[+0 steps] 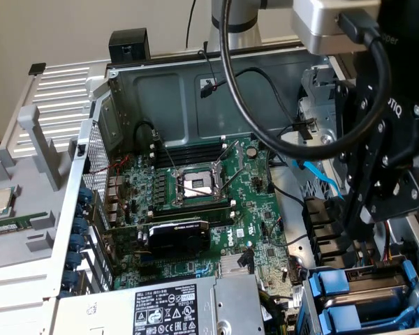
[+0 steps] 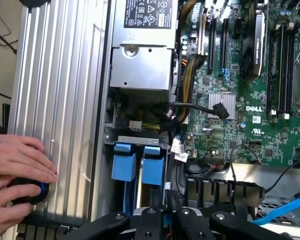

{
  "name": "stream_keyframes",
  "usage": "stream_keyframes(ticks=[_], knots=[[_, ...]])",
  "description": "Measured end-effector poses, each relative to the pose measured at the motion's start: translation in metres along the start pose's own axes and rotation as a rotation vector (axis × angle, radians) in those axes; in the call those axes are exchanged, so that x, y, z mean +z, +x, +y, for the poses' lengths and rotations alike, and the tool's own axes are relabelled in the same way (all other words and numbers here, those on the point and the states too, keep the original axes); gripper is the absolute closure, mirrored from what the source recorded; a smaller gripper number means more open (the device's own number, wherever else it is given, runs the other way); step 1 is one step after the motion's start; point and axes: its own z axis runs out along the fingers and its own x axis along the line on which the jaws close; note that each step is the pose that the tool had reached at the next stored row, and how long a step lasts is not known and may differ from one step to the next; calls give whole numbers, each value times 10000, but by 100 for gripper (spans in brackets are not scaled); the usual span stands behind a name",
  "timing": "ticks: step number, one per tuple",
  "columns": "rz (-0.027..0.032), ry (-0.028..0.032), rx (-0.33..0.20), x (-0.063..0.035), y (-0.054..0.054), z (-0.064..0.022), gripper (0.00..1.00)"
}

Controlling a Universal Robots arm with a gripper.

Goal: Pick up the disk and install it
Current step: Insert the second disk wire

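Two blue plastic frames [image 1: 363,296] sit side by side in the drive cage at the case's corner, on the exterior view's lower right. Their blue tabs [image 2: 138,169] face the wrist camera. The disk's metal body is hidden inside the cage, so I cannot tell which frame carries it. My black gripper [image 1: 354,227] hangs just above and behind that cage, fingers pointing down. In the wrist view the gripper [image 2: 165,220] has its fingers drawn together, with no object seen between them.
The open case holds the green motherboard [image 1: 209,188], a graphics card [image 1: 178,234] and the grey power-supply box [image 1: 174,307]. A blue cable [image 1: 321,178] and black wires run near the gripper. A person's hands [image 2: 15,165] rest on a black knob [image 2: 27,192] on top of the ribbed panel [image 2: 60,100].
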Motion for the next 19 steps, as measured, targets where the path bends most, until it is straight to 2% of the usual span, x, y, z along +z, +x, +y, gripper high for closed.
stream_keyframes(ticks=[8,15,17,19], knots=[[-141,8,-2,18,21,-79,83],[-492,16,154,41,45,-80,83],[-537,12,243,44,54,-79,83],[-548,1,377,46,63,-79,83]])
